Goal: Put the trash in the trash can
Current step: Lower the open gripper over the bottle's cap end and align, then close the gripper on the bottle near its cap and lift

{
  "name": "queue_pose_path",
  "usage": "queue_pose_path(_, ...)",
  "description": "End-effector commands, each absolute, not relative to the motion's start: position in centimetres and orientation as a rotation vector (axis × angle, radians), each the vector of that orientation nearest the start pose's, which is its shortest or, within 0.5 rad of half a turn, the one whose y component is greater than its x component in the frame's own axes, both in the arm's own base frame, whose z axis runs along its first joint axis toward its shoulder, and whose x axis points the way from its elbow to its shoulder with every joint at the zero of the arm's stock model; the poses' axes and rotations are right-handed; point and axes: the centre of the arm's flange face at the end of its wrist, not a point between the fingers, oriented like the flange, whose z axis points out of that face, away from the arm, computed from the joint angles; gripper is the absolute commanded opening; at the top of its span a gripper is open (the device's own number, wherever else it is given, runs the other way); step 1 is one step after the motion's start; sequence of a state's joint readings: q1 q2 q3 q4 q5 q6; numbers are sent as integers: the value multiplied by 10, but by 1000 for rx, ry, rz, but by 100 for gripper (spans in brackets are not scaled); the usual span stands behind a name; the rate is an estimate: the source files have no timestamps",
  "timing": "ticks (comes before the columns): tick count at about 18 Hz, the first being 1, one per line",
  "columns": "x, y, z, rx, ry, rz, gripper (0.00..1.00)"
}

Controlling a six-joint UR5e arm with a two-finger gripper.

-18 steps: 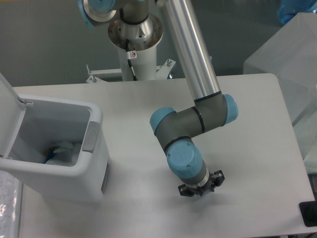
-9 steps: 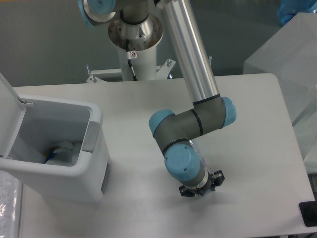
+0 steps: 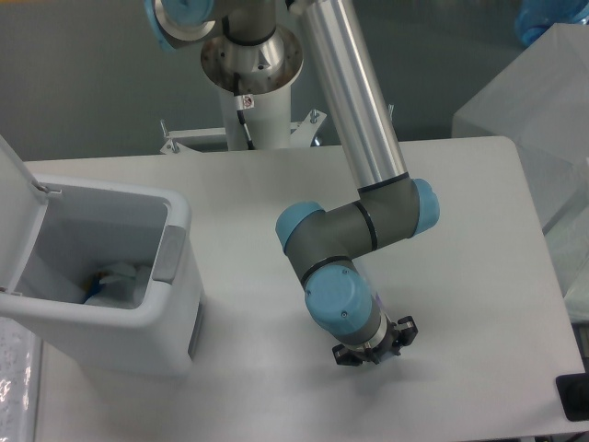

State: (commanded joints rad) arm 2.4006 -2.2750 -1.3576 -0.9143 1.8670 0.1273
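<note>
Only a sliver of the clear bottle shows, behind the arm's wrist, well right of the trash can. The gripper points down at the desk; whether its jaws grip cannot be told. The can's lid stands open, scraps inside.

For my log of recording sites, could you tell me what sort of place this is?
Probably a robotics lab or test cell: an arm on a pedestal at a bare white table, an open trash can, and a plain grey floor.

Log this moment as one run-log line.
arm: wrist low over table | claw: state hidden | bottle: mostly hidden, clear sliver by wrist | trash can: lid open, left
</note>
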Motion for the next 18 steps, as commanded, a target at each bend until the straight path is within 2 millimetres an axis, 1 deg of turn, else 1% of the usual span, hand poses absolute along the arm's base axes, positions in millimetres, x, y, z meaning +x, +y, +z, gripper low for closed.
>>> queue_pose_path(2,-473,571,246,-2843,-1090,479,5)
queue_pose_path(4,-473,569,278,-2781,-1078,418,5)
queue_pose_path(5,-476,566,295,-2745,-1076,387,5)
queue_pose_path(6,-477,567,313,-2707,-1058,353,5)
queue_pose_path(10,-476,587,377,-2561,-964,227,4)
queue_pose_path(12,-469,593,411,-2480,-899,169,4)
queue_pose_path(14,-460,596,445,-2395,-824,110,4)
queue_pose_path(18,-446,591,507,-2265,-707,4,4)
